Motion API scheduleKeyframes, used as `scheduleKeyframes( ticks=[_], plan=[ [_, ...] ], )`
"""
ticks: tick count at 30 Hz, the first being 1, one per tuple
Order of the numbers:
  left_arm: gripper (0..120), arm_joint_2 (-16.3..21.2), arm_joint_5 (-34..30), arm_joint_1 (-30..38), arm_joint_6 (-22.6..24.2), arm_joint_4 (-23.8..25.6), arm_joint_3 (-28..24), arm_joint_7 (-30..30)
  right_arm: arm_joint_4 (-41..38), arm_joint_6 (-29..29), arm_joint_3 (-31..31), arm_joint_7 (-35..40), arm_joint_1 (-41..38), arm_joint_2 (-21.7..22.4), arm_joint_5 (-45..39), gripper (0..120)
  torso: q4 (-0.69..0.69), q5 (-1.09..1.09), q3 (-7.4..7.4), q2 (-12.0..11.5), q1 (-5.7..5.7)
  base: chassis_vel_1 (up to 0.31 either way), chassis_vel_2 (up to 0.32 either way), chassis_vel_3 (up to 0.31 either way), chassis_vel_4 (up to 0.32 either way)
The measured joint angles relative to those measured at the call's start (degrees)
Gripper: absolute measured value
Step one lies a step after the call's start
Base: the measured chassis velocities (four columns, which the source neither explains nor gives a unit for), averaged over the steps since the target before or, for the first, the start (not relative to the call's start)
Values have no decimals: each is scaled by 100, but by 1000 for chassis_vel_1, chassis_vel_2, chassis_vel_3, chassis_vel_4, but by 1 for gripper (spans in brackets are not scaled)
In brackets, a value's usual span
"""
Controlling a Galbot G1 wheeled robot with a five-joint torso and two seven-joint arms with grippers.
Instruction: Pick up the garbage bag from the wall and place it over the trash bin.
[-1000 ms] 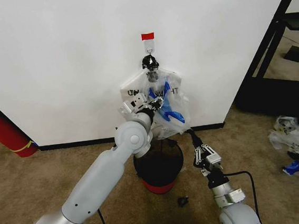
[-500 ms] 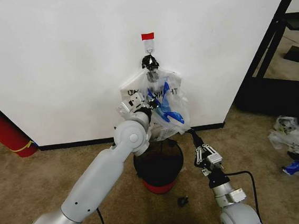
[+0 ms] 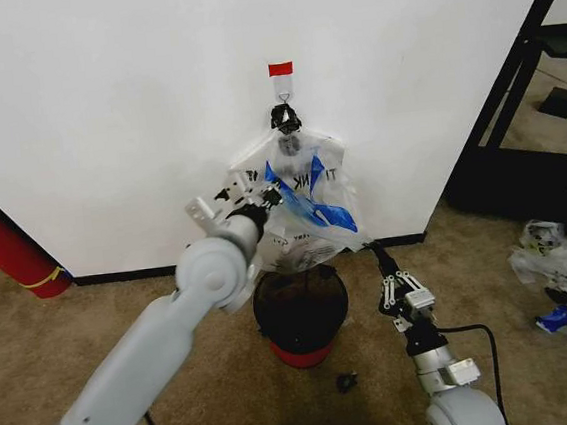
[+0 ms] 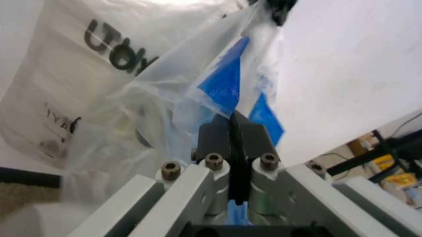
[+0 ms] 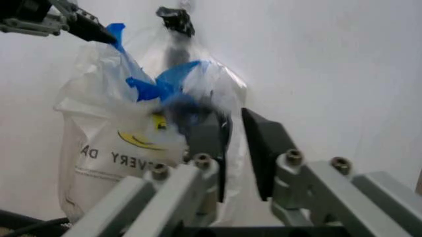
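Your left gripper (image 3: 262, 196) drags the garbage bag (image 3: 308, 210) leftward, clamped on a blue patch.
Bag still hangs on the wall (image 3: 103, 109) above the trash bin (image 3: 301, 306); right gripper (image 3: 399, 289) waits, barely open.

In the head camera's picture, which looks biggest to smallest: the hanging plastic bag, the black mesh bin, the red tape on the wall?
1. garbage bag, pinched by the left gripper
2. trash bin, somewhat smaller
3. red tape strip, by far the smallest
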State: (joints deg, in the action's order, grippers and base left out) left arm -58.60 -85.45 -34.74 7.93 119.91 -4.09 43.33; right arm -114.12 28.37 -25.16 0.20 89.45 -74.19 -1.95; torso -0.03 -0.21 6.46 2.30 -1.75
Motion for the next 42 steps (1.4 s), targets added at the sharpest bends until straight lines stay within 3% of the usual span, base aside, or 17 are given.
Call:
scheduleKeyframes(
  ticks=[4,11,17,19,24,25,30,37,42],
  plan=[
    [0,44,-73,-64,-1,138,116,-52,-156,286,-331,-261,314,176,127,30,-3,1,0,0,0,0,0,0,0],
    [0,52,-77,-229,-1,253,179,-117,-465,119,-553,-123,432,688,235,53,-2,1,0,0,0,0,0,0,0],
    [0,-146,33,-384,1,327,153,-127,-473,-791,-405,18,-510,2160,456,80,-1,1,0,0,0,0,0,0,0],
    [0,-155,43,-390,2,327,152,-126,-415,-870,-332,4,-679,2362,439,83,-1,0,0,0,0,0,0,0,0],
    [0,-156,79,-386,15,301,150,-126,284,-1078,742,-326,-2131,3238,177,99,0,1,1,0,-1,0,0,0,0],
    [0,-156,79,-386,15,301,150,-126,284,-1078,742,-326,-2131,3238,177,99,0,1,1,0,-1,0,0,0,0],
    [0,-166,80,-342,37,260,141,-127,1124,-1242,2130,-445,-3407,3200,263,100,-3,1,2,0,-1,0,0,0,0],
    [0,-153,80,-340,48,246,141,-125,1864,-1144,2861,-373,-4244,2595,913,98,-1,1,1,-1,-1,0,0,0,0],
    [0,-137,79,-335,49,241,141,-125,2144,-1077,3033,-323,-4539,2338,1185,93,-2,0,1,0,-1,0,0,0,0]
  ],
)
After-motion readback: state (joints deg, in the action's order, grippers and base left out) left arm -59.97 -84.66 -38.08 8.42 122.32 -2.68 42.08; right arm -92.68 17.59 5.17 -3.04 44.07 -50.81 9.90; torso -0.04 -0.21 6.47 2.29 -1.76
